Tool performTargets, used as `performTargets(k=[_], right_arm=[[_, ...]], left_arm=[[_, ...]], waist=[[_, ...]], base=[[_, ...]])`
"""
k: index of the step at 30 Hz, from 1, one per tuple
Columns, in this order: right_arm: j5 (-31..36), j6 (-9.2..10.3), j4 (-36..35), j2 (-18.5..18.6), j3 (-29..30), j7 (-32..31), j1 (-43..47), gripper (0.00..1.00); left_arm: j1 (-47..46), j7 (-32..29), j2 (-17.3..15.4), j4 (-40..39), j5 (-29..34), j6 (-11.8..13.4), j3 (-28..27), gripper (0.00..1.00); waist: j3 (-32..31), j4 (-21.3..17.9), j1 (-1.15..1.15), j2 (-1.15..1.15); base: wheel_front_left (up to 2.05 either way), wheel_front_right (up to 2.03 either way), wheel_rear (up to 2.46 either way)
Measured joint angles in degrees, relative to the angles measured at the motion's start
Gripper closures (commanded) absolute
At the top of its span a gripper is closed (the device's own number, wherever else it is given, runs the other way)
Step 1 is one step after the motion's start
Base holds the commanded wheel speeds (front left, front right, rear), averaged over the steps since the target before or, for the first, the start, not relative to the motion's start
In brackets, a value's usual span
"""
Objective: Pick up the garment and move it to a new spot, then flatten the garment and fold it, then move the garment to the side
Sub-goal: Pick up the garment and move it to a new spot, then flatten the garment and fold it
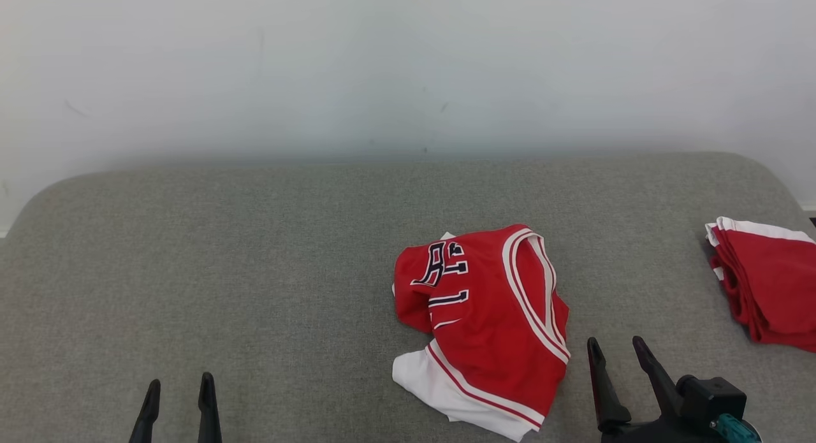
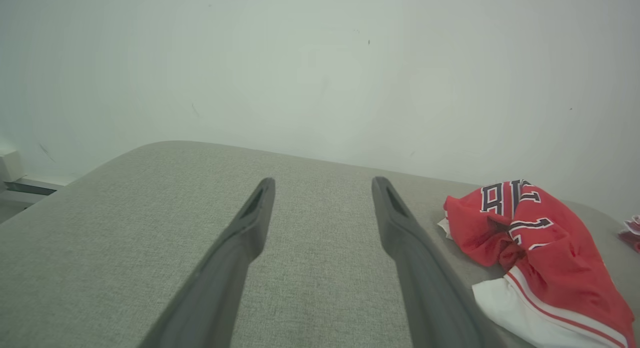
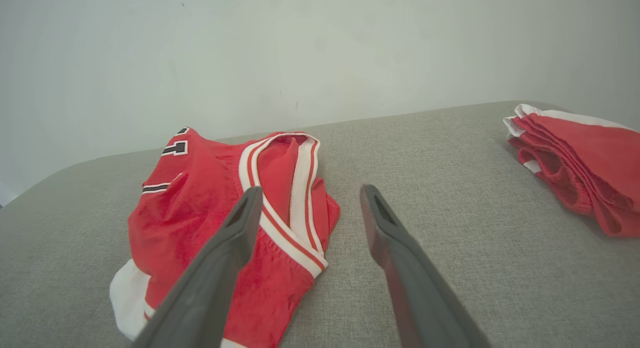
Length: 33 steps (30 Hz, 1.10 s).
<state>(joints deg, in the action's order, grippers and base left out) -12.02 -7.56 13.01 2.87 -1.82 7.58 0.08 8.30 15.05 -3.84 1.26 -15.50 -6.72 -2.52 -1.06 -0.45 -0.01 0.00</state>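
- Head view: from high up, looking forward and down over the grey padded surface [image 1: 255, 271] to the pale wall [image 1: 408, 60]; red garment [image 1: 491, 315] lower centre-right.
- Left wrist view: low over the surface, facing the wall along the left gripper [image 2: 323, 184]; garment at right edge.
- Right wrist view: low, nearest the garment, along the right gripper [image 3: 311, 189]; shares the folded red pile [image 3: 580, 162], upper right, with the head view.

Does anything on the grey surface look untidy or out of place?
Yes. The red jersey lies crumpled in a heap, white hem sticking out, unlike the folded red garments at the right. Nothing looks damaged.
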Motion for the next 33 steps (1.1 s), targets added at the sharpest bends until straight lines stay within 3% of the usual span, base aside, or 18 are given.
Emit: performTargets(k=[20, 33], right_arm=[[0.0, 0.0, 0.3, 0.0, -0.9, -0.9, 0.0, 0.0], [0.0, 0.0, 0.2, 0.0, -1.4, -1.1, -0.1, 0.0]], left_arm=[[0.1, 0.0, 0.8, 0.9, 1.4, -0.4, -0.2, 0.0], [-0.1, 0.0, 0.9, 1.3, 0.8, -0.7, 3.0, 0.0]], waist=[[0.5, -0.2, 0.0, 0.0], [0.8, -1.5, 0.0, 0.0]], base=[[0.0, 0.0, 0.0], [0.0, 0.0, 0.0]])
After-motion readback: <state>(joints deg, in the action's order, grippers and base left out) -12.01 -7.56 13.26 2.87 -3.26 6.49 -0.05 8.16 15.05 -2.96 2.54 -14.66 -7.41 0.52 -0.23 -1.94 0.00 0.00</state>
